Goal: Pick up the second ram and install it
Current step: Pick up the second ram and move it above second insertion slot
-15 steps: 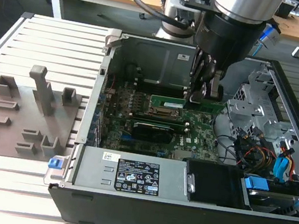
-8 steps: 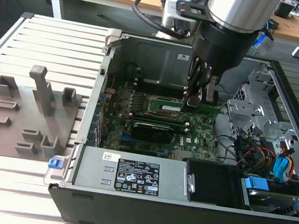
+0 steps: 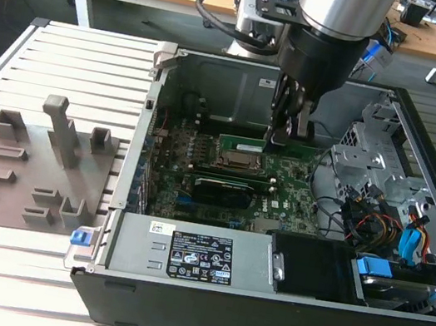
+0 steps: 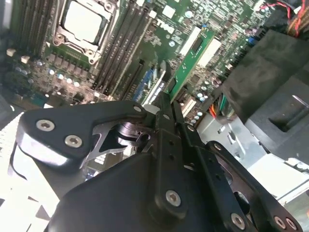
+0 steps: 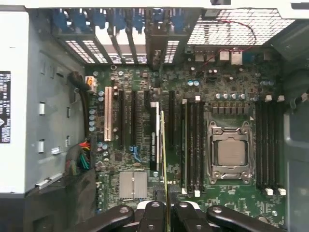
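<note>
The second ram (image 3: 255,147) is a narrow green stick held edge-down inside the open computer case, close by the CPU socket (image 3: 239,164). My gripper (image 3: 286,137) is shut on it near the middle, coming down from above. In the second wrist view the ram (image 4: 190,58) runs out from the gripper (image 4: 166,99) above the motherboard. In the first wrist view the ram (image 5: 163,154) shows edge-on between the fingers (image 5: 181,212), alongside the dark memory slots (image 5: 193,145). I cannot tell whether it touches a slot.
A black expansion card (image 3: 226,188) stands on the near side of the socket. Drive cage and cables (image 3: 379,208) fill the case at the exterior view's right, and the power supply (image 3: 185,254) lies along the front. A grey fixture plate (image 3: 30,172) sits outside at the left.
</note>
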`<state>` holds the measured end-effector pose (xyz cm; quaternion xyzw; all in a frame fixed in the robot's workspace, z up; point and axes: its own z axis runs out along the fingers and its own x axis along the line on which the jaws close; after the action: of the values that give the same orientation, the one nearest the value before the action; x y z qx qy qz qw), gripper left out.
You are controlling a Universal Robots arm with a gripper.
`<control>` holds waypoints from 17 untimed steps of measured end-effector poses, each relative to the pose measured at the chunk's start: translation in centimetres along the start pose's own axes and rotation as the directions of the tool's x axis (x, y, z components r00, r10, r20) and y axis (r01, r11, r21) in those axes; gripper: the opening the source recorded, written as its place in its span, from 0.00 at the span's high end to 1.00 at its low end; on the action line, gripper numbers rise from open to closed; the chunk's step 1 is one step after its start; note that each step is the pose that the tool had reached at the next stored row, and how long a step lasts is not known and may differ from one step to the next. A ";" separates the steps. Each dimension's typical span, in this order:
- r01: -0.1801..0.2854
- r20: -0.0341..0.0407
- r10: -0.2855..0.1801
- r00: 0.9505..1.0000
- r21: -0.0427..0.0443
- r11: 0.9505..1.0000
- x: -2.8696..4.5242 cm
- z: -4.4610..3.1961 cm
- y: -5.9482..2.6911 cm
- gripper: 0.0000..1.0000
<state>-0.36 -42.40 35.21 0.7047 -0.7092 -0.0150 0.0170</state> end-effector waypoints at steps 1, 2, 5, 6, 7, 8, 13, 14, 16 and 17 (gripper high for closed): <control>0.000 0.000 0.000 1.000 0.000 1.000 -0.64 0.01 0.00 0.86; 0.000 0.000 0.000 1.000 0.000 1.000 -1.19 0.04 0.00 0.86; 0.000 0.003 0.000 1.000 0.000 1.000 -2.00 0.09 0.01 0.86; 0.000 0.003 0.000 1.000 0.000 1.000 -2.02 0.09 0.00 0.86; 0.000 0.003 0.000 1.000 0.000 1.000 -2.02 0.09 0.00 0.86; 0.000 0.003 0.000 1.000 0.000 1.000 -2.02 0.09 0.00 0.86; 0.000 0.003 0.000 1.000 0.000 1.000 -2.03 0.09 -0.01 0.86; 0.000 0.003 0.000 1.000 0.000 1.000 -2.03 0.09 -0.01 0.86; 0.000 0.003 0.000 1.000 0.000 1.000 -2.03 0.09 -0.02 0.86; 0.000 0.003 0.000 1.000 0.000 1.000 -2.03 0.09 -0.02 0.86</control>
<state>-0.33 -40.37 35.11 0.7047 -0.7092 -0.0161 0.0160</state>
